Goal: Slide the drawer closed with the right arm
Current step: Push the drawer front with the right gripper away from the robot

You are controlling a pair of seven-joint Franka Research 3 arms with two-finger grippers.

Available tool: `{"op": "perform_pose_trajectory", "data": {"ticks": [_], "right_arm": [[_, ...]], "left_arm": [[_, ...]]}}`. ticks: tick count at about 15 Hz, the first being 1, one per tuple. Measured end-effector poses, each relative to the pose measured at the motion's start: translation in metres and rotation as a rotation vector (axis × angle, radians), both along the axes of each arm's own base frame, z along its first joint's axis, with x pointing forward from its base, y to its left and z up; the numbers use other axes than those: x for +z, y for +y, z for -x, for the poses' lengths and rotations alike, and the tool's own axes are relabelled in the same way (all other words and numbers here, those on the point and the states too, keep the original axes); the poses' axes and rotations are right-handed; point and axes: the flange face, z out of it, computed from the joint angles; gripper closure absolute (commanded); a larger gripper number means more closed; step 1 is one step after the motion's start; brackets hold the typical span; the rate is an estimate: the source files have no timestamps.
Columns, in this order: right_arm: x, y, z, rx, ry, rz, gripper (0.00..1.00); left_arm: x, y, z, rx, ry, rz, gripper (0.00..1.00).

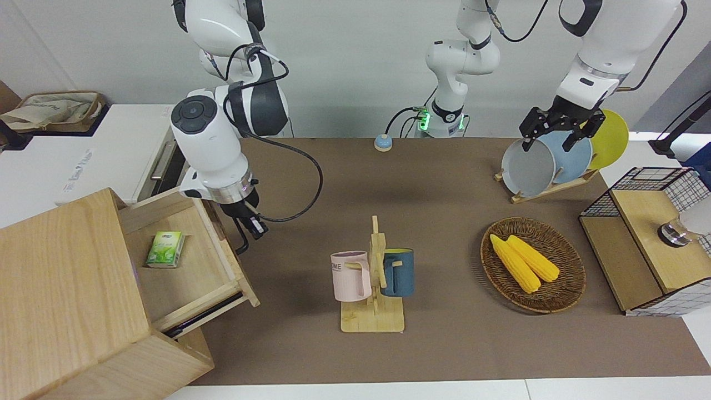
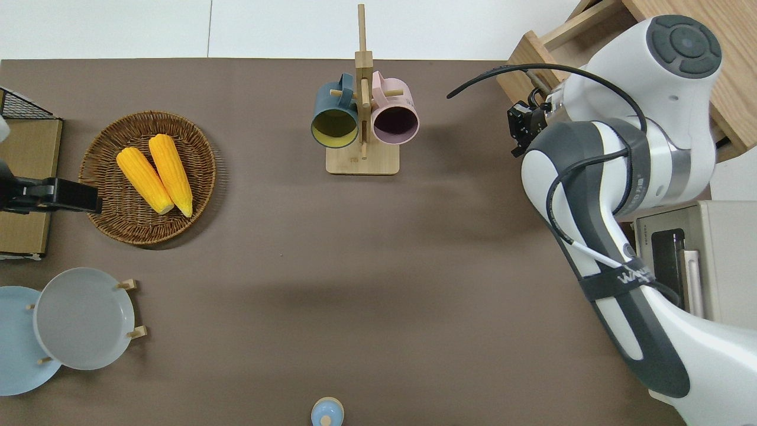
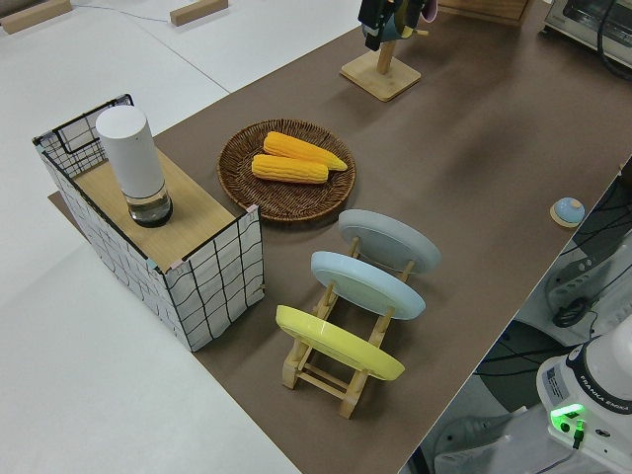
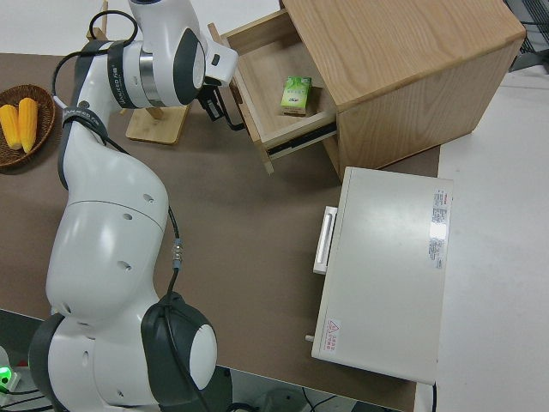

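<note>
The drawer [image 1: 189, 278] stands pulled well out of the light-wood cabinet [image 1: 66, 278] at the right arm's end of the table. A small green box [image 1: 165, 249] lies inside it. A black bar handle [image 1: 242, 242] runs along the drawer's front panel. My right gripper [image 1: 253, 225] hangs right at that front panel, close to the handle [image 4: 230, 118], and the right side view shows the gripper [image 4: 213, 96] against the front of the drawer [image 4: 266, 94]. Whether it touches the handle does not show. My left arm is parked, and its gripper [image 1: 555, 130] is open.
A white oven [image 1: 83, 155] stands beside the cabinet, nearer to the robots. A mug rack [image 1: 373, 283] with two mugs is mid-table. A wicker basket [image 1: 566, 289] of corn, a plate rack [image 1: 547, 161] and a wire-mesh box [image 1: 644, 244] are toward the left arm's end.
</note>
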Motion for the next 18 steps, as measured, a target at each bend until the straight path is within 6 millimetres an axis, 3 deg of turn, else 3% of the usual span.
{"op": "perform_pose_trajectory", "data": {"ticks": [8, 18], "right_arm": [[0.0, -0.035, -0.005, 0.068, -0.009, 0.007, 1.0], [0.005, -0.101, -0.012, 0.128, -0.04, 0.029, 1.0]], "left_arm": [[0.0, 0.0, 0.0, 0.0, 0.0, 0.0, 0.0], [0.0, 0.0, 0.0, 0.0, 0.0, 0.0, 0.0]]}}
